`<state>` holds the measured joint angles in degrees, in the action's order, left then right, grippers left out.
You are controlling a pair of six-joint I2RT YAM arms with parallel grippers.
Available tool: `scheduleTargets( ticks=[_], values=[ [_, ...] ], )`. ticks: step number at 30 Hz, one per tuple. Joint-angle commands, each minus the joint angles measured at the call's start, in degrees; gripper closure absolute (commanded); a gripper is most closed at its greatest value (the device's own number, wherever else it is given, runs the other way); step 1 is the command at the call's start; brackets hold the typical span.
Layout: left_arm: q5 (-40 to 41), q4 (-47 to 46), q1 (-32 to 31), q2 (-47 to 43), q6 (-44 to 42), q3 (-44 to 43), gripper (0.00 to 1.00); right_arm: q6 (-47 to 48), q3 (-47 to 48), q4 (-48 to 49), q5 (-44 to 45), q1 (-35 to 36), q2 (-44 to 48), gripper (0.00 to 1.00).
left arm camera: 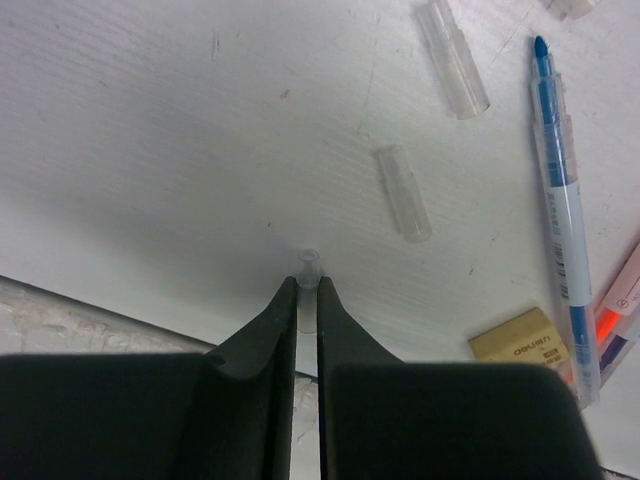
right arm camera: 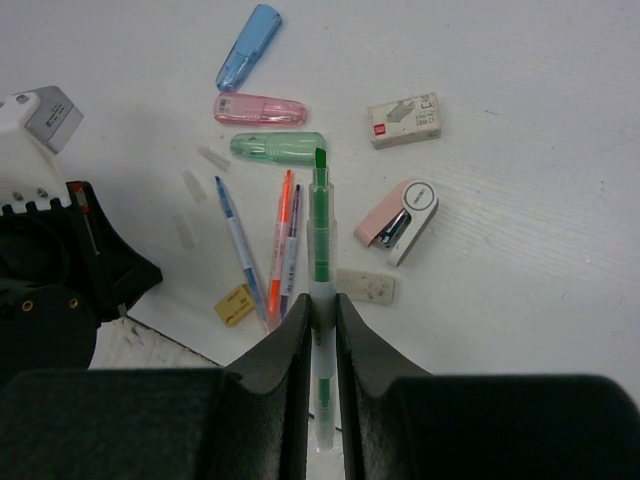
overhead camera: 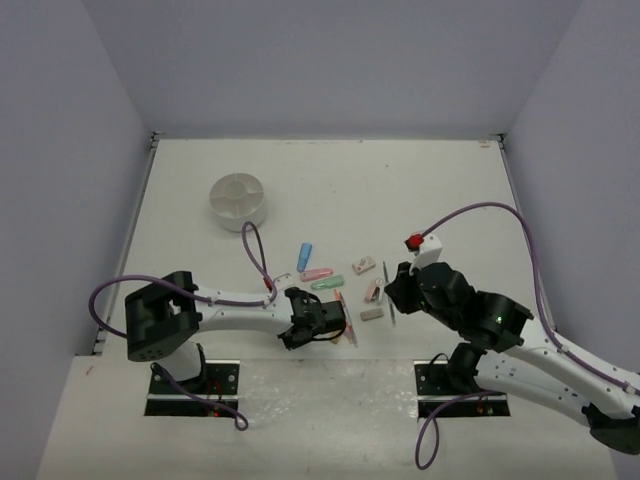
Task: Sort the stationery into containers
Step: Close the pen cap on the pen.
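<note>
My right gripper [right arm camera: 320, 300] is shut on a green pen [right arm camera: 320, 225], held above the table with its tip pointing away; from above the gripper [overhead camera: 393, 298] hangs just right of the pile of stationery. My left gripper [left arm camera: 308, 285] is shut on a small clear pen cap [left arm camera: 308, 268] at the table surface, near the front edge [overhead camera: 338, 327]. Blue [right arm camera: 238, 245] and orange [right arm camera: 281, 250] pens lie on the table beside a yellow eraser [right arm camera: 233, 305]. Blue [right arm camera: 248, 45], pink [right arm camera: 260, 108] and green [right arm camera: 278, 146] clip-like pieces lie beyond them. The white divided tub [overhead camera: 238, 200] stands at the far left.
A pink stapler [right arm camera: 398, 220], a small white box [right arm camera: 404, 120] and a grey eraser [right arm camera: 366, 285] lie right of the pens. Two more clear caps [left arm camera: 404, 192] [left arm camera: 455, 58] rest ahead of the left gripper. The table's front edge runs just behind both grippers.
</note>
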<state>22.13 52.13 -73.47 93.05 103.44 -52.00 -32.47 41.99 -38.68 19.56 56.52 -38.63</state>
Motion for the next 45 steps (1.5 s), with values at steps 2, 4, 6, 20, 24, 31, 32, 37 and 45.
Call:
scheduleTargets(
  ticks=[2,4,6,20,24,31,32,37,45],
  values=[
    [12.54,5.10,0.26,-4.52,-2.87,-3.76,1.00,2.13,-1.61,5.31,-6.94,0.17,3.40,1.00],
    [19.41,5.05,0.19,-8.34,-11.12,-5.94,1.00,2.51,-2.76,7.68,-10.13,0.17,4.48,1.00],
    [25.17,3.08,0.34,-11.52,-19.48,-8.43,1.00,2.58,-4.13,9.76,-13.27,0.17,5.03,1.00],
    [-8.50,-49.80,22.87,-32.12,-66.23,-4.38,1.00,-0.40,-8.44,29.27,-31.16,0.17,1.36,1.00],
    [-16.51,-61.66,22.93,-35.09,-67.06,0.41,1.00,-1.71,-10.24,35.77,-37.43,0.17,2.82,0.97],
    [-25.01,-69.67,22.92,-40.32,-64.15,6.23,1.00,-3.07,-9.03,38.24,-34.35,0.17,2.91,1.00],
    [-25.37,-69.97,22.86,-40.80,-63.74,6.76,1.00,-3.19,-8.61,38.24,-33.64,0.17,2.73,1.00],
    [-26.99,-70.86,22.91,-42.25,-62.50,8.91,1.00,-3.97,-7.60,38.26,-30.58,0.15,2.42,1.00],
    [-30.47,-75.39,22.93,-40.51,-61.16,11.48,1.00,-2.16,-4.91,37.23,-27.58,0.17,0.65,1.00]
  ],
)
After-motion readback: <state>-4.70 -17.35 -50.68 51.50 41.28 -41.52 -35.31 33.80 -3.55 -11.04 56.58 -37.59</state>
